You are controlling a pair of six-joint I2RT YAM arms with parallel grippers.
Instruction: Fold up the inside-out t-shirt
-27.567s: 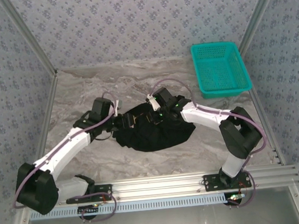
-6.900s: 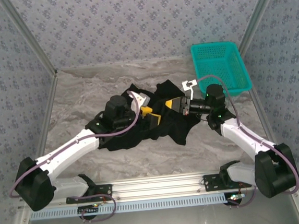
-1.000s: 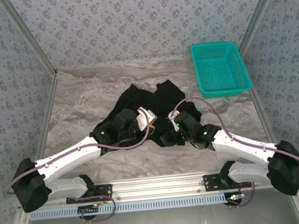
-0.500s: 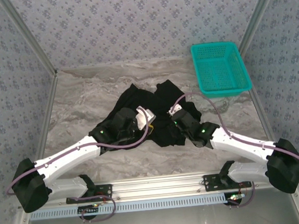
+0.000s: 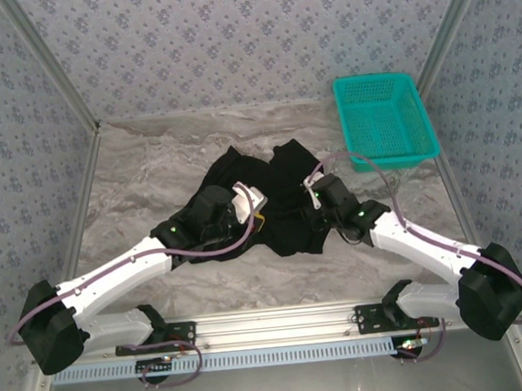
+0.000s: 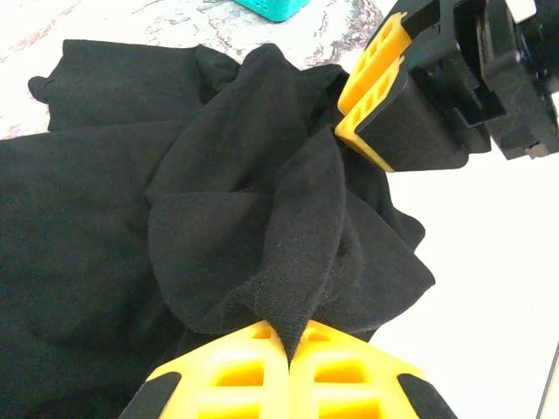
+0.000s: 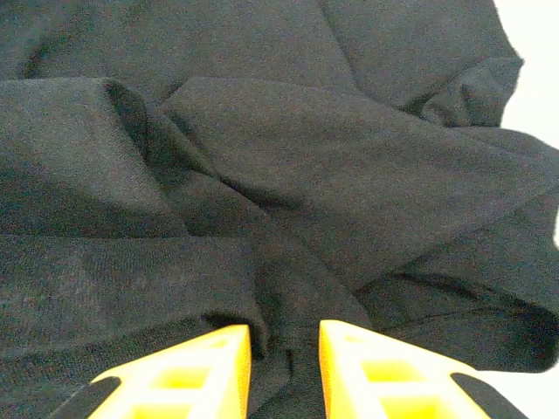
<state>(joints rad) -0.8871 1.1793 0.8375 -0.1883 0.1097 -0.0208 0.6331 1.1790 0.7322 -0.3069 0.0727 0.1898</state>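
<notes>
The inside-out t-shirt (image 5: 273, 172) is a crumpled black heap in the middle of the table, no print or label showing. My left gripper (image 5: 259, 216) sits at its near left side, shut on a peaked fold of the black cloth (image 6: 297, 227) that runs down between the yellow fingers (image 6: 236, 367). My right gripper (image 5: 307, 201) is pressed onto the shirt just to the right, a hand's width from the left one. A ridge of black cloth (image 7: 288, 288) fills the narrow gap between its yellow fingers (image 7: 210, 349). In the left wrist view the right gripper (image 6: 371, 83) rests against the same bunch.
A teal mesh basket (image 5: 384, 121) stands at the back right of the marble table (image 5: 149, 169), apart from the shirt. Patterned walls close in the back and both sides. Bare table lies left of and behind the shirt.
Over the last second my right gripper slid up and right along the shirt's near edge and its jaws stayed part open. The left gripper kept its grip and barely moved.
</notes>
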